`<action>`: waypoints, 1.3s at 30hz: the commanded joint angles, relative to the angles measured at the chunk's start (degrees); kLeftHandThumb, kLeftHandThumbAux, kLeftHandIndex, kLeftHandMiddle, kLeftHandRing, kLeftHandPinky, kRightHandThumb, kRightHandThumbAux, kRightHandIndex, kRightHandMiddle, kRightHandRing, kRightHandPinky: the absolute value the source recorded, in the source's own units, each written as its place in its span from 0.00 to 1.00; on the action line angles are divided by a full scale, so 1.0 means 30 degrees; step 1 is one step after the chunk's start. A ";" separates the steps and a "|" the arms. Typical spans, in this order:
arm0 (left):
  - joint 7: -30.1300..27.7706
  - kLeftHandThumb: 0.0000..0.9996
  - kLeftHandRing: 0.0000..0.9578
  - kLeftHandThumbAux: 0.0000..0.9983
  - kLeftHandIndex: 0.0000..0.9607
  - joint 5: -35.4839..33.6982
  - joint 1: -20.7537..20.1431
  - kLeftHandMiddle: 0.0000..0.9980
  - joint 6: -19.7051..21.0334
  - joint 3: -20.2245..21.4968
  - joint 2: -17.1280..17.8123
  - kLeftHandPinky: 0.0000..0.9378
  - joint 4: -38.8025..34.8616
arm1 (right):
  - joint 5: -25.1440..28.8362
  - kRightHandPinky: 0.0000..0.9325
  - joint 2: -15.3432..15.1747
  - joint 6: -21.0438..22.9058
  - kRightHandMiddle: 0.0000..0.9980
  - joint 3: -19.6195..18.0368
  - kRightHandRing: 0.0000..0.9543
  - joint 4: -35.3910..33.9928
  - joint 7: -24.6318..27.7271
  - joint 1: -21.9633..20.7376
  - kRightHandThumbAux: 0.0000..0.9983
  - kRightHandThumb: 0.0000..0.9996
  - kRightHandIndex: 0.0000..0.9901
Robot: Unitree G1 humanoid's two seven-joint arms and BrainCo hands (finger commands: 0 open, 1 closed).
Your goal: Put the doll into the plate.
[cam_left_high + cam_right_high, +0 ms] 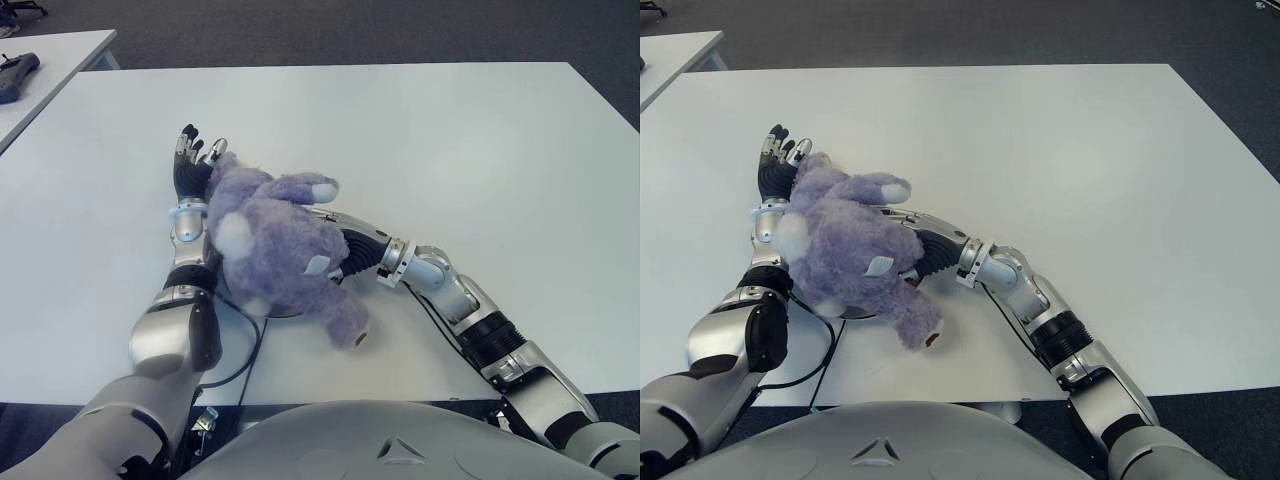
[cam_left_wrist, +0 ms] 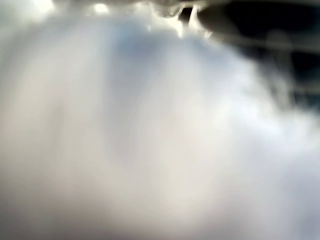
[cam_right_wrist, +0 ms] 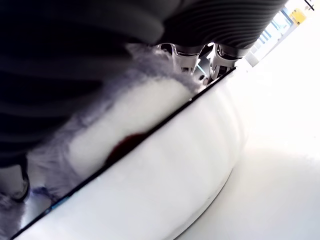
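On the broad white table [image 1: 450, 160] we see the fluffy purple plush doll [image 1: 275, 250] lying over the round white plate [image 3: 165, 180], whose rim barely shows beneath it. Our left hand [image 1: 190, 165] sits against the doll's left side, fingers straight and spread. Our right hand [image 1: 925, 250] is tucked under the doll; its grip we cannot tell.

Plate [image 1: 285, 312] almost wholly hidden under doll [image 1: 275, 250] — only thin rim sliver shows at doll's near side. Right hand [image 1: 352, 250] fingers buried behind doll; grip unreadable. Left wrist view blurred throughout — nothing identifiable.
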 commanded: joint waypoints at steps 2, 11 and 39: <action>0.0171 0.00 0.05 0.60 0.02 -0.0450 0.5576 0.05 0.0285 0.0185 -0.2845 0.08 0.3627 | -0.0608 0.00 -0.0258 -0.0034 0.00 0.0464 0.00 0.0169 0.0728 0.0302 0.35 0.14 0.00; 0.0202 0.00 0.05 0.58 0.03 -0.0538 0.5576 0.05 0.0077 0.0268 -0.2937 0.08 0.3582 | -0.1097 0.00 -0.0168 -0.0469 0.00 0.0291 0.00 0.0086 -0.0016 0.0354 0.25 0.16 0.00; -0.0035 0.00 0.06 0.55 0.02 -0.0464 0.5591 0.06 -0.0006 0.0170 -0.2897 0.07 0.3557 | -0.0722 0.00 -0.0035 0.0626 0.00 0.0014 0.00 -0.0679 0.0465 0.0400 0.25 0.29 0.00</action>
